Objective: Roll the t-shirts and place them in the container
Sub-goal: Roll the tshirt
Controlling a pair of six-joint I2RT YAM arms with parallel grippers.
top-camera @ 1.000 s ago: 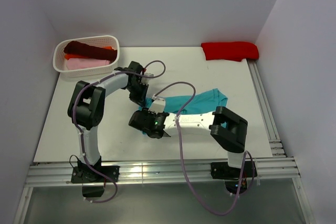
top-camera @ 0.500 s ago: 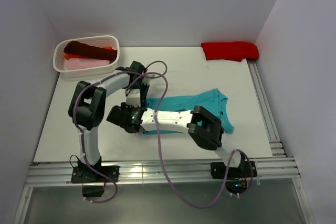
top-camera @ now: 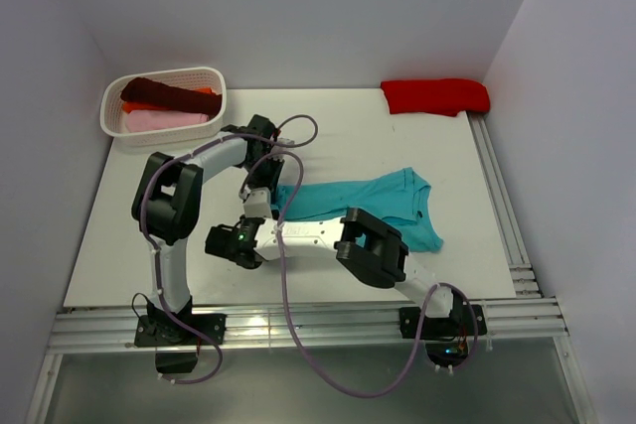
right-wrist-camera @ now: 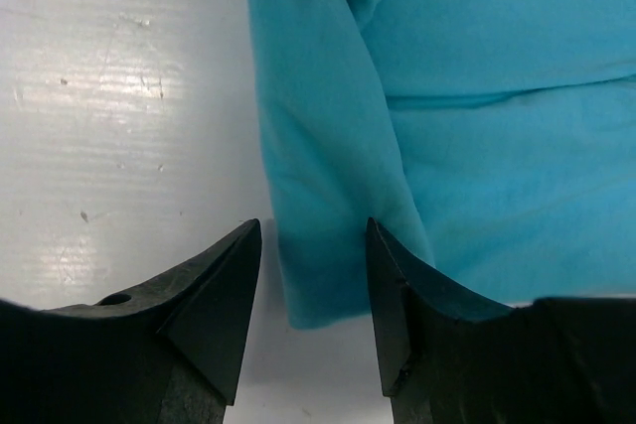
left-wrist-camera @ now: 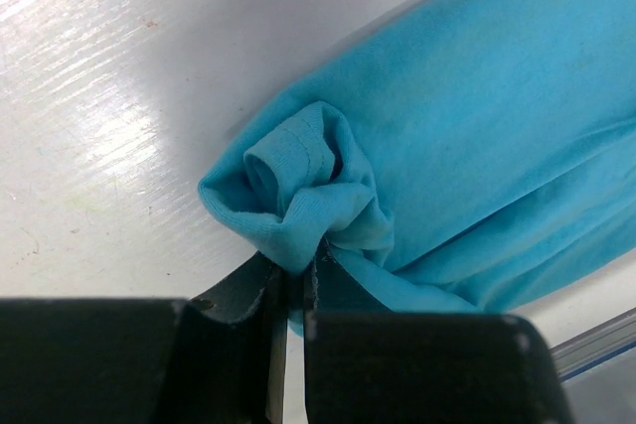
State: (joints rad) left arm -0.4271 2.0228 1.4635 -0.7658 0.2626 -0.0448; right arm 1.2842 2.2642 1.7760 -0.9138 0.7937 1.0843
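The teal t-shirt (top-camera: 368,198) lies stretched in a long band across the middle of the table. My left gripper (top-camera: 260,184) is at its left end, shut on a bunched, curled corner of the cloth (left-wrist-camera: 298,186); in the left wrist view the gripper (left-wrist-camera: 298,270) pinches the fold. My right gripper (top-camera: 246,235) reaches far left across the table, just in front of that end. It is open (right-wrist-camera: 312,235), and the folded near edge of the teal shirt (right-wrist-camera: 328,146) lies between its fingers without being gripped.
A white basket (top-camera: 217,96) at the back left holds maroon, orange and pink cloths. A red t-shirt (top-camera: 435,96) lies folded at the back right. Metal rails run along the right and near table edges. The right forearm lies low along the shirt's near side.
My right arm has turned its gripper and lowered it a little near the shirt's left end. The shirt's right part now shows uncovered. My left gripper has kept its hold.
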